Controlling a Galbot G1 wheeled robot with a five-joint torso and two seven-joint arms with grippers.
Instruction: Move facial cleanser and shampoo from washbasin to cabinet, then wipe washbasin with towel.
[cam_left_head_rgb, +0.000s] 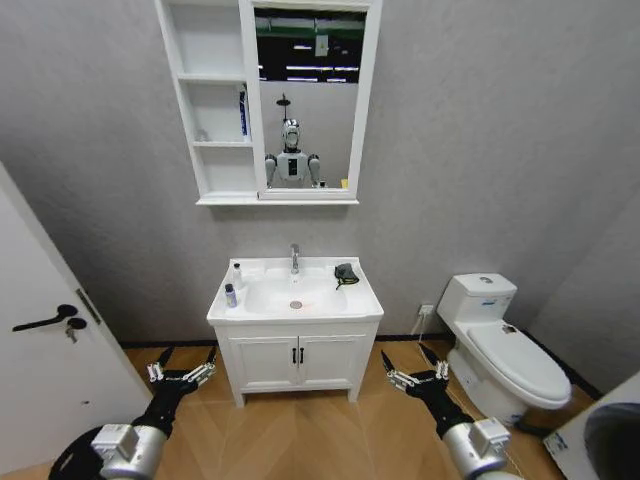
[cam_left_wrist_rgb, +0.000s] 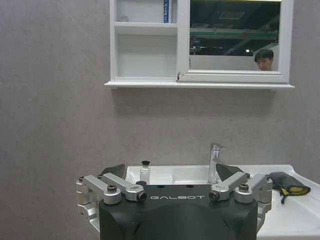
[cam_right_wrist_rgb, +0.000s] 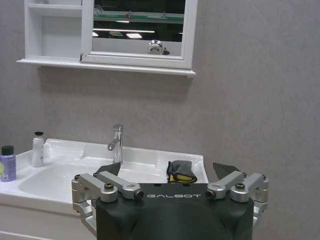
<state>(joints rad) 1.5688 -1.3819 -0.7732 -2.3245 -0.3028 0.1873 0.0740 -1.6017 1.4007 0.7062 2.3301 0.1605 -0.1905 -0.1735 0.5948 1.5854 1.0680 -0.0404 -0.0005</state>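
Note:
The white washbasin (cam_left_head_rgb: 355, 298) stands ahead of me against the grey wall. On its left rim are a white bottle with a black cap (cam_left_head_rgb: 237, 275) and a small purple bottle (cam_left_head_rgb: 231, 296); I cannot tell which is the facial cleanser and which the shampoo. The black-grey towel (cam_left_head_rgb: 346, 272) with a yellow edge lies on the right rim. Above hangs the cabinet (cam_left_head_rgb: 215, 170) beside its mirror. My left gripper (cam_left_head_rgb: 186, 362) and right gripper (cam_left_head_rgb: 410, 362) are both open, raised and short of the basin, holding nothing. The right wrist view shows both bottles (cam_right_wrist_rgb: 37, 150) and the towel (cam_right_wrist_rgb: 181, 172).
A chrome tap (cam_left_head_rgb: 294, 258) rises at the basin's back. A two-door cupboard (cam_left_head_rgb: 297, 362) sits under the basin. A blue item (cam_left_head_rgb: 243, 113) stands on the cabinet's middle shelf. A toilet (cam_left_head_rgb: 505, 350) is at the right, a white door (cam_left_head_rgb: 40, 340) at the left.

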